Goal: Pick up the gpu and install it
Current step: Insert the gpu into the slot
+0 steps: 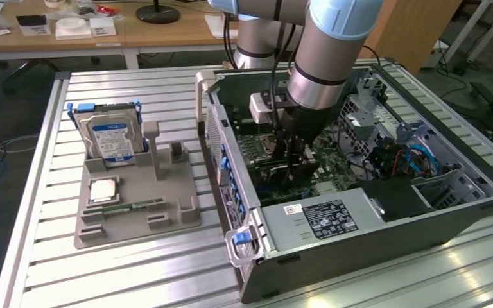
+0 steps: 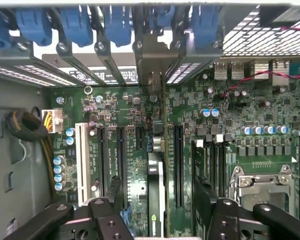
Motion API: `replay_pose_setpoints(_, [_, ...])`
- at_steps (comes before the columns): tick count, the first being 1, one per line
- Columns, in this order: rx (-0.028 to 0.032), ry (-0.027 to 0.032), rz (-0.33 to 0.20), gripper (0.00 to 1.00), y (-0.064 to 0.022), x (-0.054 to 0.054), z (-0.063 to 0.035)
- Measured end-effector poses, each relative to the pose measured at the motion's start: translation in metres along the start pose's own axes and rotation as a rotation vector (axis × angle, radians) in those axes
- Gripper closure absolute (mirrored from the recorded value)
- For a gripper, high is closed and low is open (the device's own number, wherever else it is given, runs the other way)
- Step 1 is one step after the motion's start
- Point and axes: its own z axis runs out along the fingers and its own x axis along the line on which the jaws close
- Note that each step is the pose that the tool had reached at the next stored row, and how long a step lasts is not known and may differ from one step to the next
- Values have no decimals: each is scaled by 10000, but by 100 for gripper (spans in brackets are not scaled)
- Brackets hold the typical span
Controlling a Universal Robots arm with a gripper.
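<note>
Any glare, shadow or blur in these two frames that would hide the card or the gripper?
Exterior view: window glare streaks the slatted table; the gripper sits dark inside the computer case. Wrist view: the motherboard is evenly lit and legible; the gpu stands edge-on between the near, soft-edged open fingers; bright light washes out the rear slot openings.

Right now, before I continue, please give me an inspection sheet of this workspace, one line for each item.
Surface: slatted metal table, carrying a grey parts tray and an open computer case.
Job's things: gpu stands on edge in a motherboard slot, between the gripper's fingers.
Clutter: hard drive upright in the tray; memory stick lying flat there.
Grippers: gripper open, fingers on both sides of the gpu and clear of it.
Cables: blue cables inside the case; yellow and black wire bundle beside the motherboard.
Surroundings: wooden desk behind the table, with small items on it.
</note>
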Motion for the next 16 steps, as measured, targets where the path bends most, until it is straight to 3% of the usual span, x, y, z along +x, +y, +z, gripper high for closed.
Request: replay_pose_setpoints(16, [0, 0, 0, 31, 16, -15, -508])
